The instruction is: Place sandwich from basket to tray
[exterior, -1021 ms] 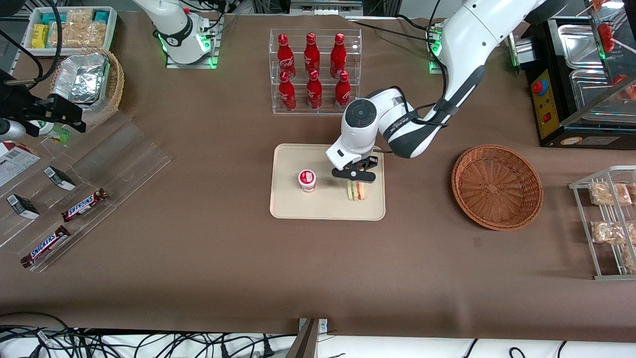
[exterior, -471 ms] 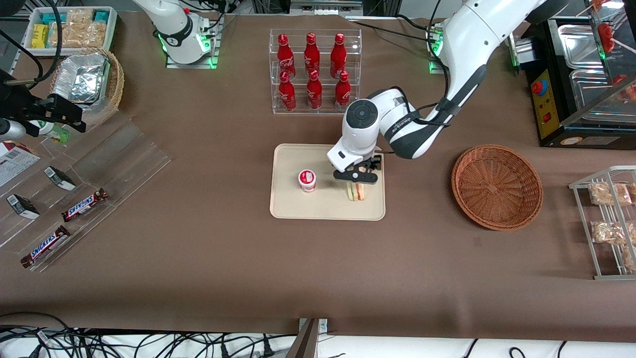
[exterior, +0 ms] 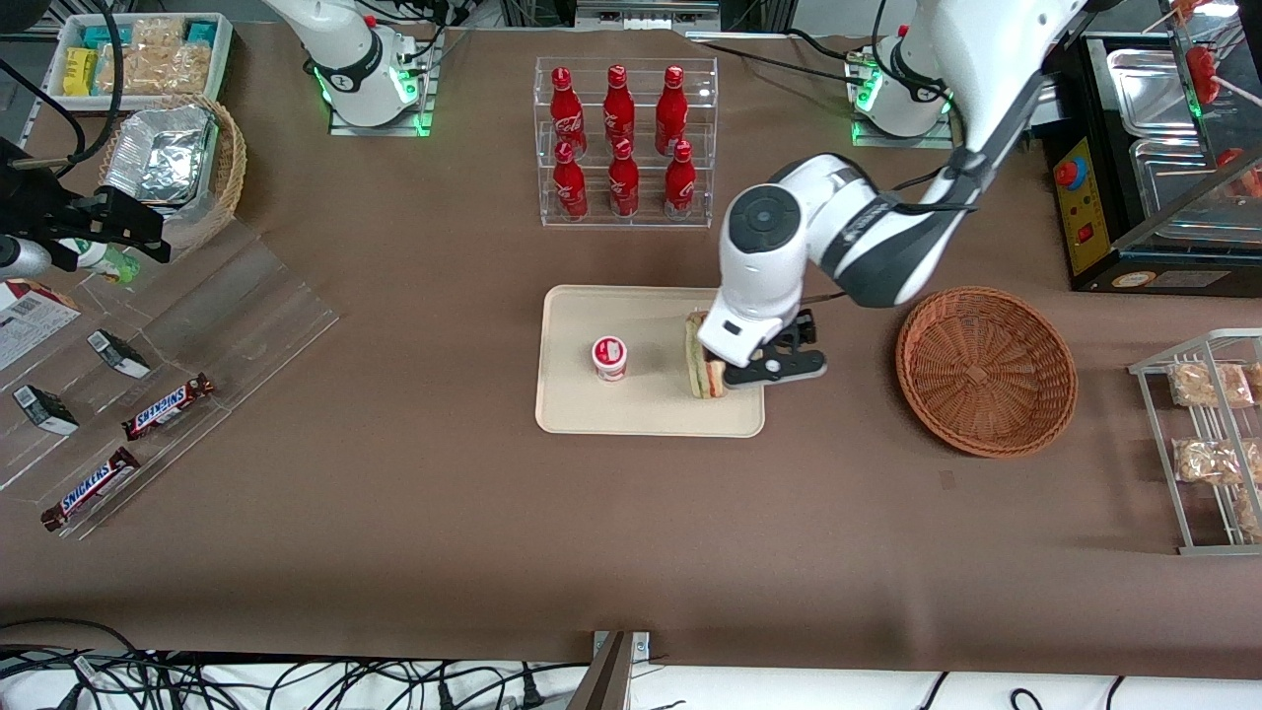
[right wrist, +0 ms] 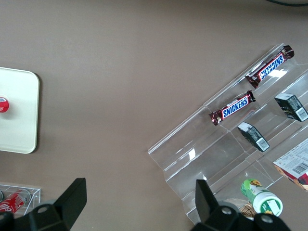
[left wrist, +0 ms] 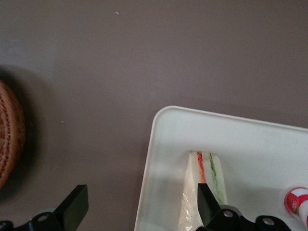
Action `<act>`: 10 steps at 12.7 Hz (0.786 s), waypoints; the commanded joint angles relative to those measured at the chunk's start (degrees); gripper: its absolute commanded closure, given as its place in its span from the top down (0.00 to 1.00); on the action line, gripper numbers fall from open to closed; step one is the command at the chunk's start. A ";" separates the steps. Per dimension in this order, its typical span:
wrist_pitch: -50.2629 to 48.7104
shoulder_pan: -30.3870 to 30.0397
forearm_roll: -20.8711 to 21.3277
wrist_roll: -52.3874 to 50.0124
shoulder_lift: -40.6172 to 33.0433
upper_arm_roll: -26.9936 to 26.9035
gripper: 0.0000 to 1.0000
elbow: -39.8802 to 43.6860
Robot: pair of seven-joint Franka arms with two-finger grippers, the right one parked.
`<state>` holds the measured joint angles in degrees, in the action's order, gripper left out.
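The sandwich (exterior: 702, 367), a wrapped wedge with red and green layers, lies on the cream-beige tray (exterior: 651, 406) near the tray's edge toward the basket. It also shows in the left wrist view (left wrist: 208, 175), on the tray (left wrist: 250, 139). My left gripper (exterior: 781, 367) is open and empty, raised over that tray edge, beside the sandwich and between it and the reddish-brown basket (exterior: 986, 370). In the wrist view the gripper (left wrist: 139, 211) spans the tray rim, one finger (left wrist: 206, 204) over the sandwich. The basket (left wrist: 7, 130) looks empty.
A small red-and-white cup (exterior: 609, 357) stands on the tray beside the sandwich. A clear rack of red bottles (exterior: 623, 143) stands farther from the camera. A wire snack rack (exterior: 1208, 444) and a black machine (exterior: 1154, 168) are at the working arm's end.
My gripper has left the sandwich and moved sideways toward the basket. The sandwich stays on the tray and now shows more fully.
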<state>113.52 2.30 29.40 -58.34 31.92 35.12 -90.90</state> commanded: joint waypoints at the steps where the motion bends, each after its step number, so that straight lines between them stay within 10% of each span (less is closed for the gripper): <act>1: -2.60 -3.43 -3.29 -0.38 -3.52 0.30 1.00 0.81; 10: -11.73 -14.68 -12.78 16.12 -11.09 0.56 1.00 3.44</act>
<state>104.32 -9.69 19.41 -47.46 22.32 35.21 -88.32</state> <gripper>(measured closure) 0.000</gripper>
